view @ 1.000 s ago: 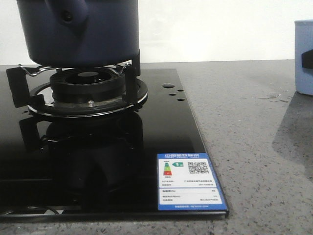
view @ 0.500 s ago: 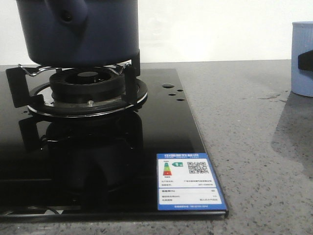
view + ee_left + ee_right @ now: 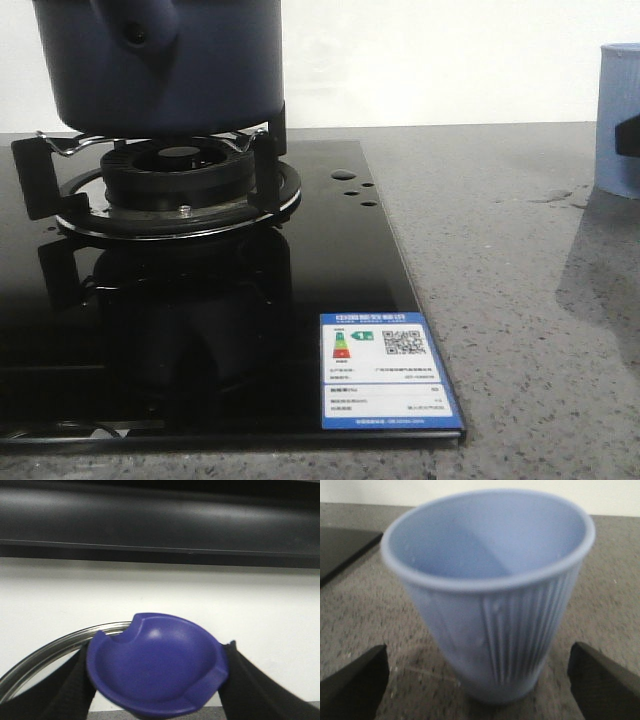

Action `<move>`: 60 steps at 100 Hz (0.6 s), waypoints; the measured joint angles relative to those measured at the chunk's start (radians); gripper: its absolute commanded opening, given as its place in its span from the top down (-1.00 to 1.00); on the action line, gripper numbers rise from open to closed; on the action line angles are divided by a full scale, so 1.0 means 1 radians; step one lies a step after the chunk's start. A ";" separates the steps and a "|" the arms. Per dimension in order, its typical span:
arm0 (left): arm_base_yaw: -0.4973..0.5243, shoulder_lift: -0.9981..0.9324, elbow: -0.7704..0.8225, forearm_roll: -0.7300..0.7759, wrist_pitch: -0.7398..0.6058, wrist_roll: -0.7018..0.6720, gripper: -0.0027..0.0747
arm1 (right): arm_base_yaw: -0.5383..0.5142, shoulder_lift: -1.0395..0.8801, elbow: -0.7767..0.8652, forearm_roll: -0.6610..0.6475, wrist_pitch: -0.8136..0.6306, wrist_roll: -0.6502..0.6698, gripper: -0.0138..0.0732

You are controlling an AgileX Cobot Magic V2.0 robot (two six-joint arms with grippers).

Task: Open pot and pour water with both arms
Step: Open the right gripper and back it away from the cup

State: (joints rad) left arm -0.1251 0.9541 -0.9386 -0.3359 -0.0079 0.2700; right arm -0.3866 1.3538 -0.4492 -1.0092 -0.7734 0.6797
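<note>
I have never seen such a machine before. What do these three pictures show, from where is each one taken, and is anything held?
This is a robot with two arms, each ending in an end effector. The front view looks forward over a grey counter. On it lies a black glass stove, and the dark blue pot sits on its burner. A light-blue ribbed cup stands at the right edge.

The other two pictures come from cameras on the wrists. The left end effector is closed on a purple-blue knob joined to a metal-rimmed lid, held up before a white wall. The right end effector is open, one finger on each side of the cup, not touching it.
</note>
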 measured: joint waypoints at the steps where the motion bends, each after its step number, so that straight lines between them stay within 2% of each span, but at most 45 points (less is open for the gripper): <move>1: -0.002 0.000 0.000 0.000 0.000 0.000 -0.03 | 0.000 -0.011 0.004 0.000 0.004 0.000 -0.83; 35: -0.166 0.022 0.000 0.000 -0.056 0.000 -0.03 | 0.000 -0.273 0.175 -0.004 0.068 0.003 -0.83; 60: -0.305 0.118 0.000 0.000 -0.099 0.000 -0.03 | 0.000 -0.446 0.225 -0.008 0.068 0.045 -0.83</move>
State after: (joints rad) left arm -0.4302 1.0726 -0.9386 -0.3359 -0.1066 0.2700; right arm -0.3866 0.9076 -0.2247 -1.0168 -0.7056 0.7251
